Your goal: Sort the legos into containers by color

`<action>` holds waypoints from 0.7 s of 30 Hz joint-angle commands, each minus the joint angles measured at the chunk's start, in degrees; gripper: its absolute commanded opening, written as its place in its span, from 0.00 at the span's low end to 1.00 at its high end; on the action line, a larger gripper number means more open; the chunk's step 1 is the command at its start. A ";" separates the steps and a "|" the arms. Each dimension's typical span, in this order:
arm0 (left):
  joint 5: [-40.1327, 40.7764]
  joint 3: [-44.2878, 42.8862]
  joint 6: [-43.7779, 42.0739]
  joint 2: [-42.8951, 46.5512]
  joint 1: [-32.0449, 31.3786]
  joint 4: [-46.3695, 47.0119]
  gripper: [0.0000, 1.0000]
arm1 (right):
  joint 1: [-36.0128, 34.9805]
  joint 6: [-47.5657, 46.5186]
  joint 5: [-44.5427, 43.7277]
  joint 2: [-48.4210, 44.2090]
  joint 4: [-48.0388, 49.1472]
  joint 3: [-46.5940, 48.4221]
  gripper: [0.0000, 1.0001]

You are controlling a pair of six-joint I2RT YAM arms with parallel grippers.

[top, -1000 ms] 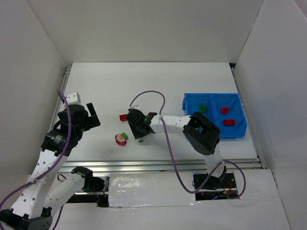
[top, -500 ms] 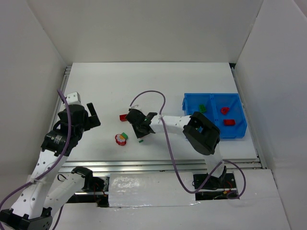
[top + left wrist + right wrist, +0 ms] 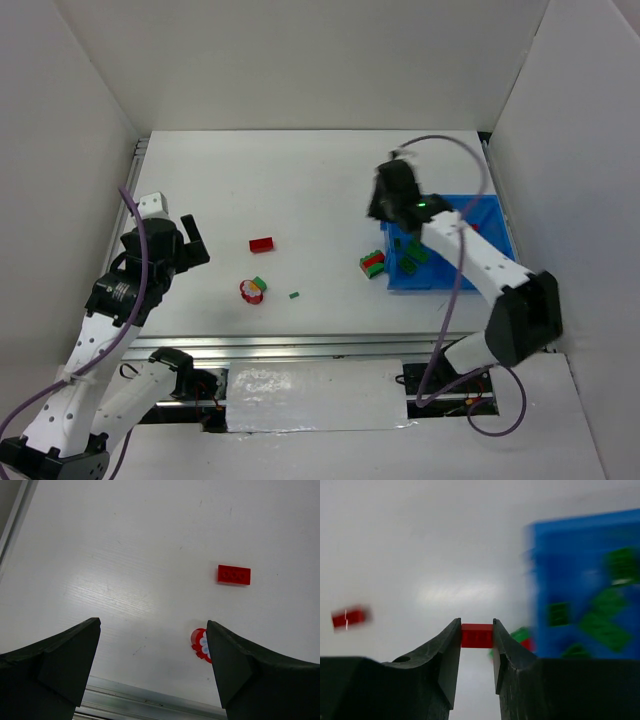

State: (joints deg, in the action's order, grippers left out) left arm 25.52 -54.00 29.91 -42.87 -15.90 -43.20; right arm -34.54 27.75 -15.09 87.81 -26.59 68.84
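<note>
The right fingers (image 3: 445,650) are pinching a small red brick (image 3: 477,635) between their tips. Its long side spans the narrow gap, and it is held in the air above the white table (image 3: 445,540). Ahead and to the right of these fingers lies the blue bin (image 3: 535,580), blurred in the wrist view. Several green bricks (image 3: 600,625) lie in the compartment closest to the fingertips. Just past the right-hand fingertip, close against the bin's outer wall, sits a red-green stack (image 3: 522,636), partly hidden by that finger. Well off to the left of the fingers a loose red brick (image 3: 350,617) lies flat on the table, also blurred. In the top view the right fingers hang beside the bin's far left corner, and the stack is on the table nearer the arm bases than they are.

The left fingers (image 3: 65,655) are spread wide apart over bare table. The loose red brick lies ahead of them, nearer the right-hand fingertip than the left-hand one. A round red-white piece (image 3: 201,644) sits just at the inner edge of the right-hand finger, which covers part of it. In the top view a green brick (image 3: 259,283) touches that round piece on the side away from the left fingers. A tiny green piece (image 3: 293,295) lies on its own a little farther out, between the two sets of fingers.
</note>
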 commanded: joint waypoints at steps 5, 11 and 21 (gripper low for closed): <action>-0.91 -0.23 -1.52 0.51 0.26 1.98 1.00 | 32.40 6.78 0.68 -14.42 0.22 -6.52 0.30; -1.26 -0.14 -1.52 0.34 0.26 2.07 0.99 | 48.87 12.59 -0.45 -13.63 3.83 -9.86 0.29; -2.40 -0.14 -2.14 -0.37 0.26 2.51 0.99 | 49.75 14.01 -0.22 -13.19 2.86 -9.08 0.88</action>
State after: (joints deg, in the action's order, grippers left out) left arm 23.68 -54.00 28.91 -43.18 -15.90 -42.72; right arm 15.51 41.32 -16.60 76.71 -25.26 58.59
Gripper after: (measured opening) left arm 0.994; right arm 0.866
